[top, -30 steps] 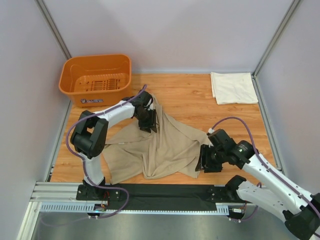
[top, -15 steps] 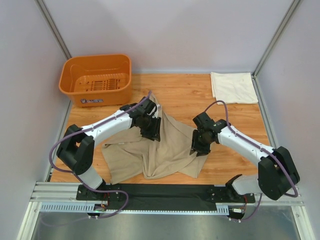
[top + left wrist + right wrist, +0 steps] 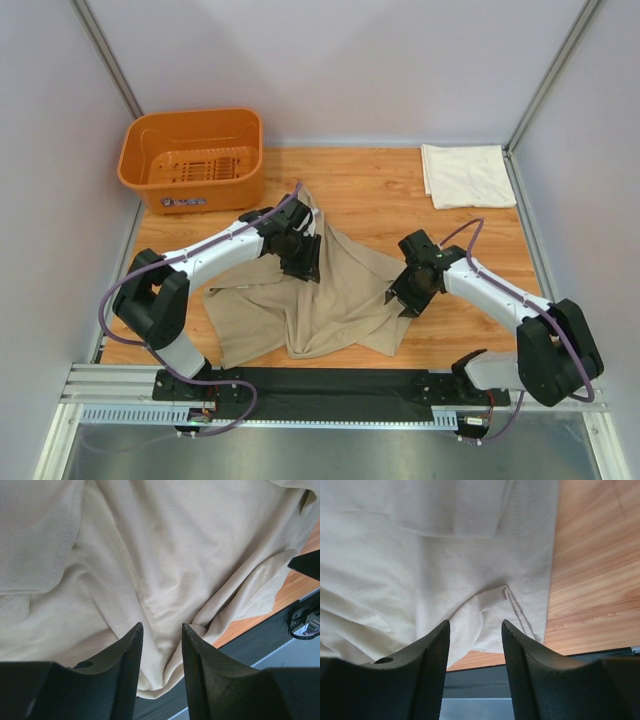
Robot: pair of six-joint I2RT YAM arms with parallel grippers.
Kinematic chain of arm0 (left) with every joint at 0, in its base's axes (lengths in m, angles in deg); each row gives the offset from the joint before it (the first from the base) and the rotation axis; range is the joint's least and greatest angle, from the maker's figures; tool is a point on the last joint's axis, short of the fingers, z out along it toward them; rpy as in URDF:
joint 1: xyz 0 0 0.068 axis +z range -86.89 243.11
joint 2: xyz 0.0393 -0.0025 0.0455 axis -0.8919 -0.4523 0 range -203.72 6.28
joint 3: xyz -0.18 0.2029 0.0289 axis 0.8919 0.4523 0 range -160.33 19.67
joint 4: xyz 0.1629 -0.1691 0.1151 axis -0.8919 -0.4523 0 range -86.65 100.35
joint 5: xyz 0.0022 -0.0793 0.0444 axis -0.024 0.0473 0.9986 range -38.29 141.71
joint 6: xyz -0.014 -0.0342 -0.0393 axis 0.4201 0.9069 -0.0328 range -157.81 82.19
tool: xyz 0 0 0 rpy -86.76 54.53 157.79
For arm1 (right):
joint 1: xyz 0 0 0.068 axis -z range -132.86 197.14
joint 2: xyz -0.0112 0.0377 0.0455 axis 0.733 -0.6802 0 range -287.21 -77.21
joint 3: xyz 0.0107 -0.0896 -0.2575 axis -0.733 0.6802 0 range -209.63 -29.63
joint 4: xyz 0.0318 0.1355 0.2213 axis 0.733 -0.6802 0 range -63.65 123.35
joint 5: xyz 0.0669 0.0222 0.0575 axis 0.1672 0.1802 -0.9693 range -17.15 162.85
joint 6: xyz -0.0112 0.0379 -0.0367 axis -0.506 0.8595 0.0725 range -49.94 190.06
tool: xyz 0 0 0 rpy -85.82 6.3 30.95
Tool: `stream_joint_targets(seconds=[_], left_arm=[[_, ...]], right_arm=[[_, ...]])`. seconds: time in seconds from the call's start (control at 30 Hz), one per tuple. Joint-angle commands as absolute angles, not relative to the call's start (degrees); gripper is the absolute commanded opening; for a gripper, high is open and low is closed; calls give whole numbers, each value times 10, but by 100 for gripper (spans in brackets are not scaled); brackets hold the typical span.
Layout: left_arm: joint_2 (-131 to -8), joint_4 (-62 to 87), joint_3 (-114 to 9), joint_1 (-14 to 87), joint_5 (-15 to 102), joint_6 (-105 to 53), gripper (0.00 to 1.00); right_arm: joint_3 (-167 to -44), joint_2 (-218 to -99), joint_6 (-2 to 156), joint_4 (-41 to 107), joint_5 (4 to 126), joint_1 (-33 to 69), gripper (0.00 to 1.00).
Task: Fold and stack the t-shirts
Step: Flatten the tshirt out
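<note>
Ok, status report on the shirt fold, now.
Left gripper parted on tan shirt, grip unclear. Right gripper open over its hem. Cream shirt folded, far right. Nothing in the way.

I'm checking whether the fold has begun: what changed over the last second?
The right gripper swung out from the near right corner of the tan shirt and moved farther up the shirt's right edge; its jaws now stand apart. The left gripper edged slightly nearer over the shirt, jaws also apart. The tan shirt barely shifted. The folded cream shirt and the orange basket stayed put.
</note>
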State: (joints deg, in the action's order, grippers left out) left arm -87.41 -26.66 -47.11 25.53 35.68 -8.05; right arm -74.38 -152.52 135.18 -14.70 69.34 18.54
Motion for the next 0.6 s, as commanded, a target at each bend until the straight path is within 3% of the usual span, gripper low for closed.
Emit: stream_joint_targets(seconds=[0.0,0.2,0.33,0.57], left_arm=[[-859,-252,-466,257,347,-80,44],[-864,-261,-477,257,345,-94,44],[-864,-269,-487,257,343,-104,44],[-869,-276,-496,257,340,-119,43]], right_arm=[[-721,-1510,1468,-119,698,193,48],[-717,-1543,1498,-88,696,195,49],[-712,-1566,1515,-75,685,195,39],[-700,-1566,1522,-85,683,195,38]])
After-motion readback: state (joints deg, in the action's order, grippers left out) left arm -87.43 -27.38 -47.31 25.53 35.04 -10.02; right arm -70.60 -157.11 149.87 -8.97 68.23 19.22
